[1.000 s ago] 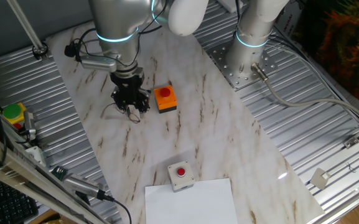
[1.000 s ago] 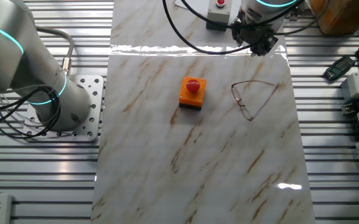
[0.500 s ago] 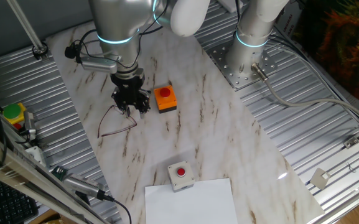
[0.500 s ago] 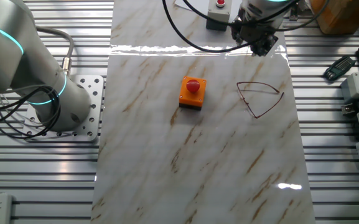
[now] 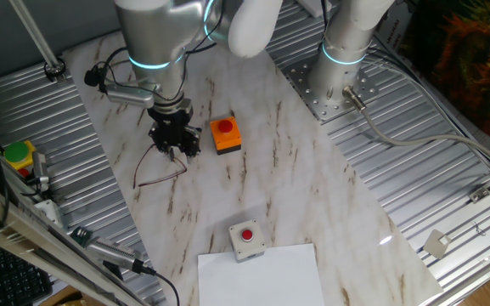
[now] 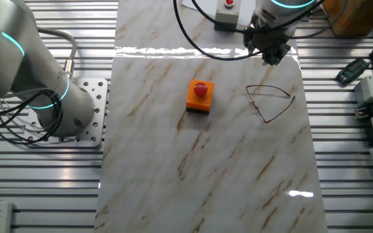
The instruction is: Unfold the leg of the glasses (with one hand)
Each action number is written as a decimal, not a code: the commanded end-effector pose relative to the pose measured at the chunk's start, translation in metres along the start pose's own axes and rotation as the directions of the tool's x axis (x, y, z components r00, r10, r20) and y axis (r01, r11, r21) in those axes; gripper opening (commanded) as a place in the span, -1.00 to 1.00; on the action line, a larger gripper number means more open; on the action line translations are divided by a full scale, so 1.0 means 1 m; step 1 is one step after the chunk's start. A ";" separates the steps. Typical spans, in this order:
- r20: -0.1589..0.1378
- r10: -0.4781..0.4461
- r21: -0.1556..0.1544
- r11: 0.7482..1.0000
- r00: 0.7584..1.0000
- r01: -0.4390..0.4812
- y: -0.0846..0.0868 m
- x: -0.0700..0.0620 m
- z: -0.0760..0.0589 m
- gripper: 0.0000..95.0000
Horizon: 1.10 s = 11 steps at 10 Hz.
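Gripper (image 6: pixel 269 53) above glasses (image 6: pixel 268 102) beside orange box (image 6: pixel 200 97).

Thin dark reddish wire-frame glasses (image 5: pixel 158 167) (image 6: pixel 269 102) lie flat on marble table, splayed in a triangle, beside orange box (image 5: pixel 224 134) (image 6: pixel 200 96).

Sitting just beside the jaws on the marble-patterned tabletop (image 5: pixel 295 187): an orange box with a red button (image 5: pixel 225 134). Lying well apart from the jaws, toward the table's near end in one fixed view: a grey box with a red button (image 5: pixel 246 239), touching the edge of a white sheet of paper (image 5: pixel 261 276). Resting far off to the jaws' side, on the ribbed metal surface (image 5: pixel 24 110): a yellow box with a green and red top (image 5: pixel 17 157).
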State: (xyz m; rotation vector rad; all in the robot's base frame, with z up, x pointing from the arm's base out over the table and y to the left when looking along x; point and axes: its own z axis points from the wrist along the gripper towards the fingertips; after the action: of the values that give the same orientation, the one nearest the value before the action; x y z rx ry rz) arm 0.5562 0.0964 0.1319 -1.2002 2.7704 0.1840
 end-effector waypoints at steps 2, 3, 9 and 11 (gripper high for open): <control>-0.050 0.140 0.027 0.990 0.989 -0.138 -0.019 0.009 0.030 -0.20; -0.063 0.217 0.016 0.976 0.974 -0.216 -0.022 0.011 0.034 -0.20; -0.092 0.418 0.014 0.908 0.904 -0.419 -0.029 0.019 0.040 -0.60; -0.090 0.435 0.022 0.900 0.896 -0.435 -0.032 0.021 0.046 -0.60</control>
State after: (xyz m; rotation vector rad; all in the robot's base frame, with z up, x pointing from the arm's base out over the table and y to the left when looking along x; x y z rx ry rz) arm 0.5681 0.0682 0.0827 -0.5935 3.0776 0.1713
